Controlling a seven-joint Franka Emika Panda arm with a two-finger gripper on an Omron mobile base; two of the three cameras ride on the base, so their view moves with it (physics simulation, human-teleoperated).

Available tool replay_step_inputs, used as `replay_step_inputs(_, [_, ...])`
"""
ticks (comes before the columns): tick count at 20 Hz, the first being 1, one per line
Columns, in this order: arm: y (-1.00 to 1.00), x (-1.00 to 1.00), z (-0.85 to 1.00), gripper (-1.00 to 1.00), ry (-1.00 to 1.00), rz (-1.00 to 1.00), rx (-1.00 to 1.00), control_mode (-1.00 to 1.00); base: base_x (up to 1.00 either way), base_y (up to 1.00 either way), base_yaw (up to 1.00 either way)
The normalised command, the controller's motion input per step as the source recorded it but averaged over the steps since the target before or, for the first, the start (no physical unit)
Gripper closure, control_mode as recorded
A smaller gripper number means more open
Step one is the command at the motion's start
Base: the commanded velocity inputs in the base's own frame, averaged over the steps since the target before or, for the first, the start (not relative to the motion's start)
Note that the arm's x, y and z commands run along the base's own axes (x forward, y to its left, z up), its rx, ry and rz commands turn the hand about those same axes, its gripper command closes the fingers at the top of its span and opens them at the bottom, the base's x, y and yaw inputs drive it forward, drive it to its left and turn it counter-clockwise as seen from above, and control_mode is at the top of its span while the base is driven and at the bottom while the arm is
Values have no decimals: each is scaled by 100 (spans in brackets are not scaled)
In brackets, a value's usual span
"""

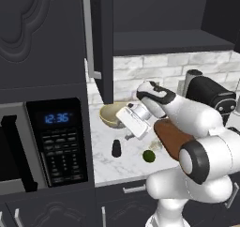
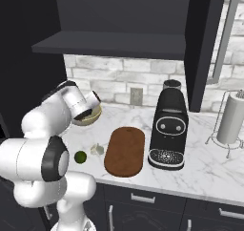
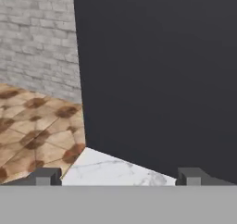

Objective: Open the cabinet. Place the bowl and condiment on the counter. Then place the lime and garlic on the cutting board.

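Veined marble counter (image 1: 117, 167), oval wooden cutting board (image 2: 125, 151), glossy round lime (image 1: 149, 156), tool (image 3: 118, 176) fingers spread

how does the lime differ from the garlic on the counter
The lime is a smooth, round, glossy green ball; the garlic is a pale, whitish, lumpy bulb. The lime lies nearer the counter's front edge, the garlic closer to the cutting board. Both are small, about the same size, and neither is on the board.
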Motion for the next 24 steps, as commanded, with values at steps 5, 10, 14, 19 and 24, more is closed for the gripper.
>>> replay_step_inputs(5, [-37, -62, 59, -100, 4, 0, -19, -100, 0, 0, 0])
replay_step_inputs(10, [-47, -69, 16, -100, 0, -1, -37, -100, 0, 0, 0])
replay_step_inputs(14, [-59, -52, 0, -100, 0, 0, -34, -100, 0, 0, 0])
replay_step_inputs(19, [-47, -15, -5, -100, 0, 4, -21, -100, 0, 0, 0])
replay_step_inputs(24, [-11, 0, -37, -100, 0, 25, -10, -100, 0, 0, 0])
